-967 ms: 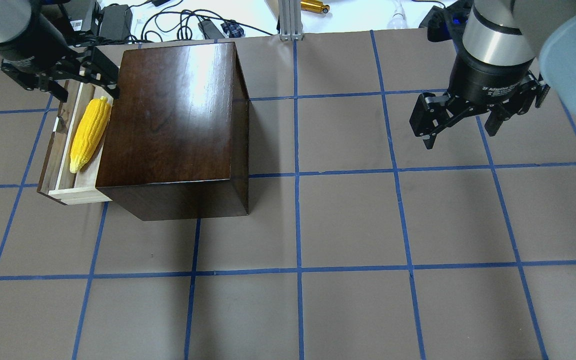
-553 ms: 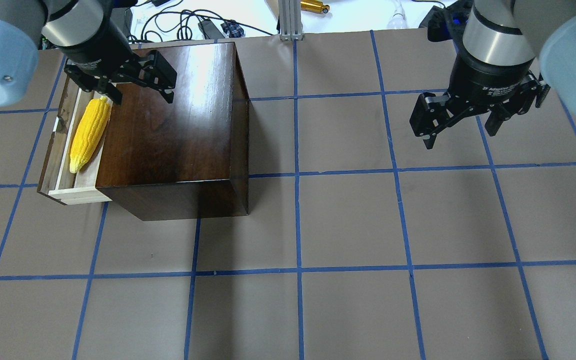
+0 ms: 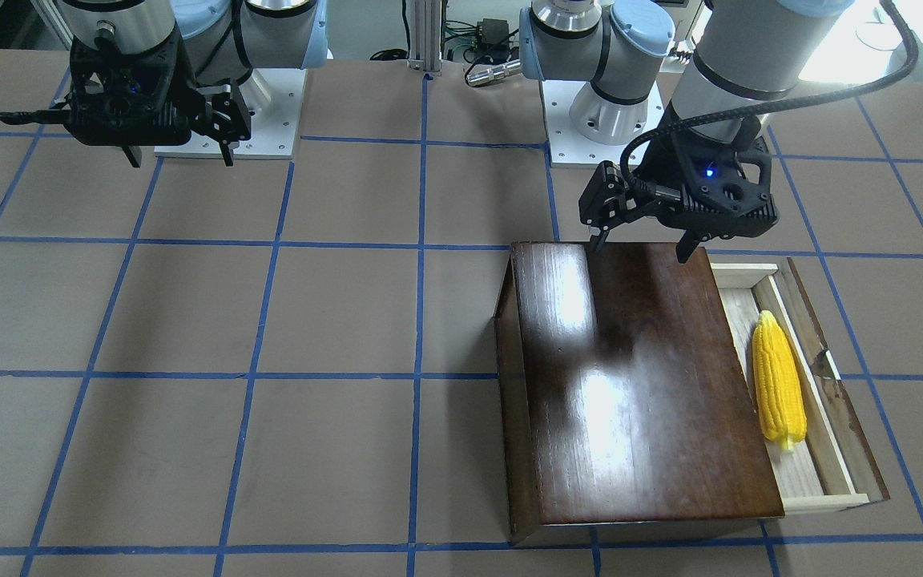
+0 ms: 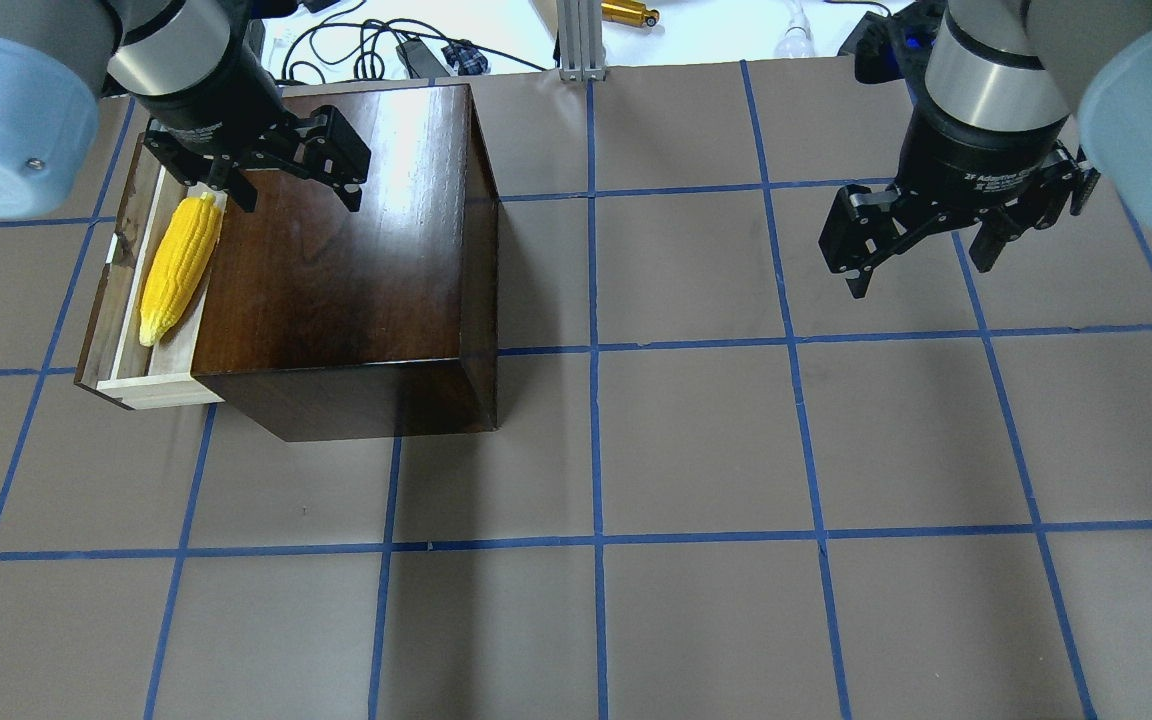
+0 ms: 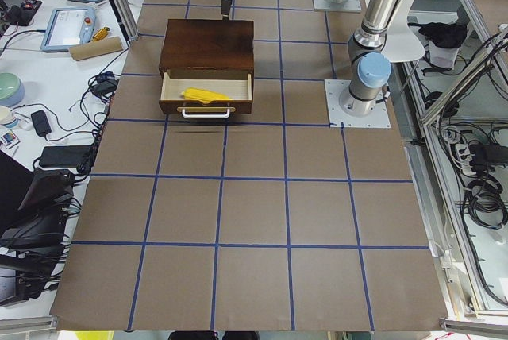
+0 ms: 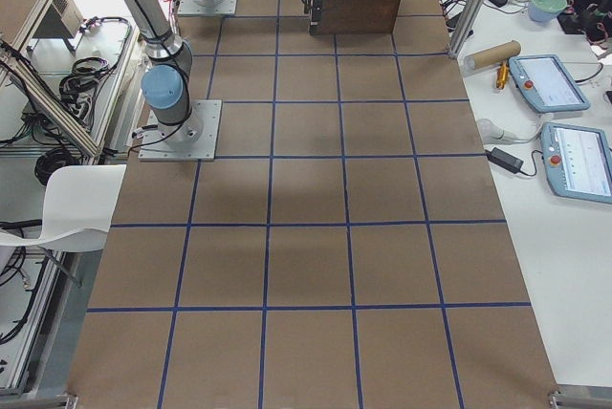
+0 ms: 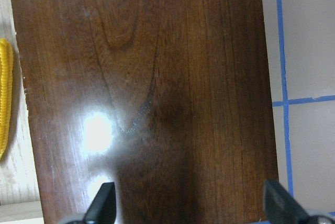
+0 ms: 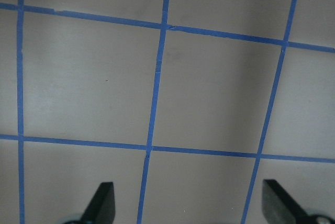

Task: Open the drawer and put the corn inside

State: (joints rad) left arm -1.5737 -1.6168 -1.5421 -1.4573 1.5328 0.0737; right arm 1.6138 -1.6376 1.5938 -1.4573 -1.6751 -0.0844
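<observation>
Bumpy yellow plastic corn cob (image 4: pixel 179 268) lies in the pale-wood drawer (image 4: pixel 161 388): probably light, stiff; grip mid-cob. Left claw (image 4: pixel 299 198) and right claw (image 4: pixel 921 275) hang released.

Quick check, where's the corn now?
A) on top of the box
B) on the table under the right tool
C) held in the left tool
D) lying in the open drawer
D: the corn lies flat in the pulled-out drawer, while the left tool hangs open and empty over the box.

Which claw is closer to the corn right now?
Left. The left claw hangs open over the box, just beside the corn lying in the drawer; the right claw hangs open over the table, far off.
</observation>
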